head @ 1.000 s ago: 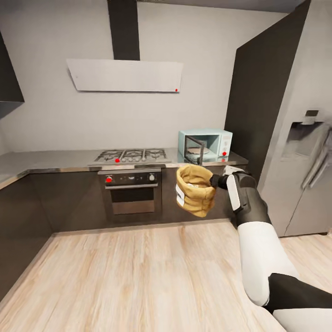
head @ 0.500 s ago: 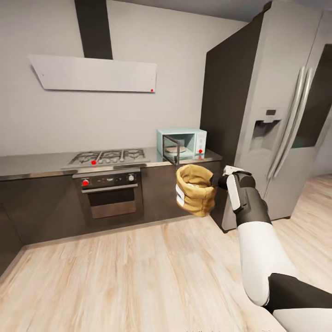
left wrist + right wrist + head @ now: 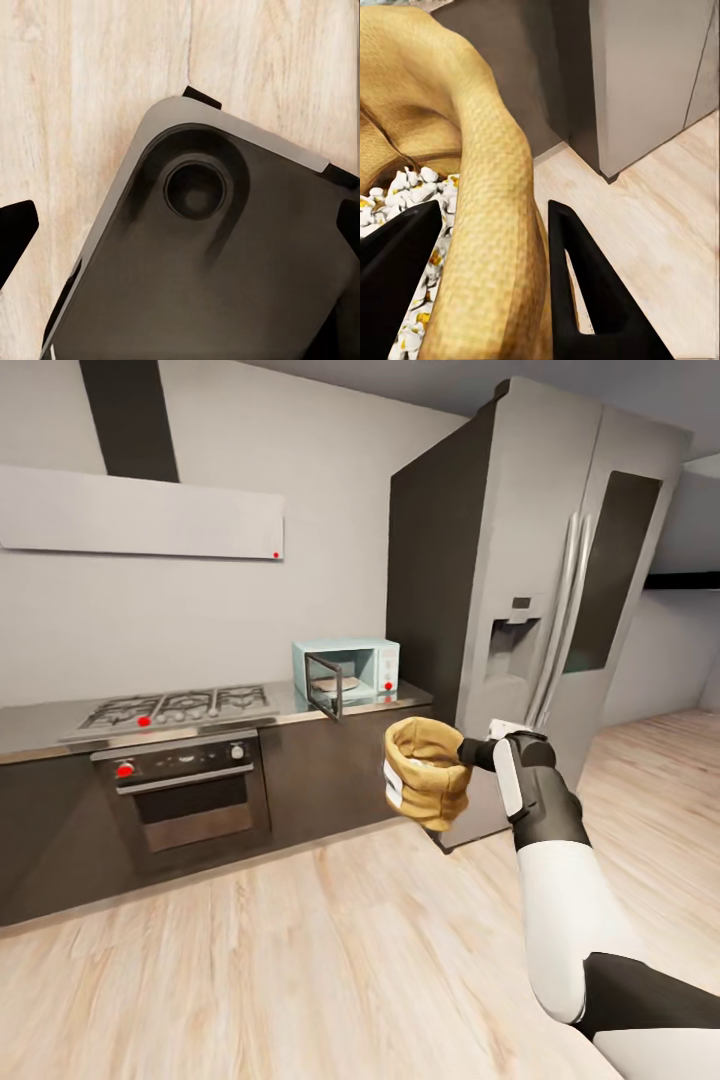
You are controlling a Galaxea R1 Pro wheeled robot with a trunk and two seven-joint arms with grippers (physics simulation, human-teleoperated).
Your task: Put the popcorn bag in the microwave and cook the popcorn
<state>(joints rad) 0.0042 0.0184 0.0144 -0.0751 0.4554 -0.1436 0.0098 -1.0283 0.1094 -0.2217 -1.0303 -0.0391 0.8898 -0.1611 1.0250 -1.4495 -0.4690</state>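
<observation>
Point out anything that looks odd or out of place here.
The pale mint-blue microwave on the shiny grey countertop stands with its door swung open. The right claw, shut on the tan crumpled popcorn bag, carries it in mid-air. Nothing looks spilled.

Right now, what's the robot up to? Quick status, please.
Right gripper shut on the popcorn bag, jaws astride its rim. Bag upright in mid-air, popcorn inside. Microwave door open on the countertop. Nothing between bag and microwave.
</observation>
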